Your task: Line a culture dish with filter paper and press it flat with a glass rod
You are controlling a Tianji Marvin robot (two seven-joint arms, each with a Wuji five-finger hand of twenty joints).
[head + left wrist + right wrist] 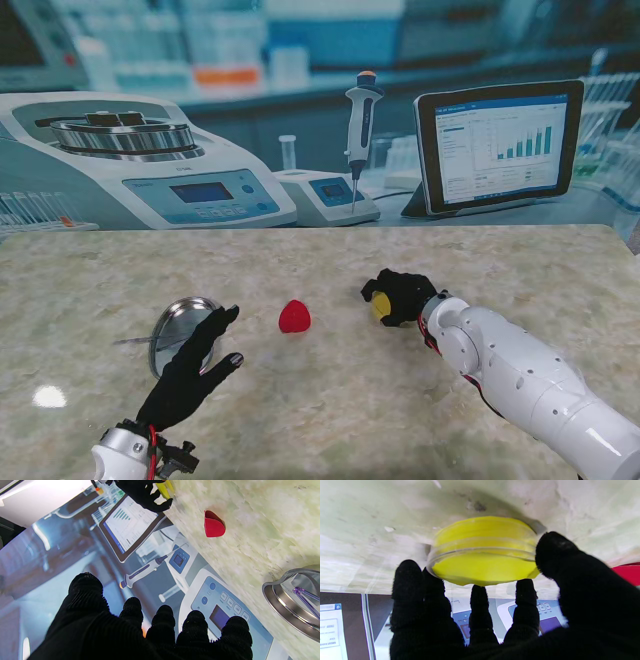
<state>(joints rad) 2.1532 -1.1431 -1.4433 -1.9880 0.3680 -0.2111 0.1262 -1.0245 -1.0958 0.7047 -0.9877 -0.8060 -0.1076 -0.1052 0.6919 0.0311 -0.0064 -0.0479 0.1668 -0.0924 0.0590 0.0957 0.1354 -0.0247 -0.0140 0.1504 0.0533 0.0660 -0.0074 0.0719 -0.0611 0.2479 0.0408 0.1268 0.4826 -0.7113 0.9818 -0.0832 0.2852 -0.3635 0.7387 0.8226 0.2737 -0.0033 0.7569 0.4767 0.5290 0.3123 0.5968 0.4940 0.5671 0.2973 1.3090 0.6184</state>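
Fingers of the right hand (398, 296) grasp the yellow dish (483, 551) (left hand (190, 368) splayed, empty).

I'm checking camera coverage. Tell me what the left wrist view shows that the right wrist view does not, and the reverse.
Only the left wrist view shows the metal dish with the glass rod lying in it, the open left hand, and the right hand seen from outside. Only the right wrist view shows close up the clear culture dish, yellow inside, with the right hand's fingers around its rim. Both show the red object and the marbled table.
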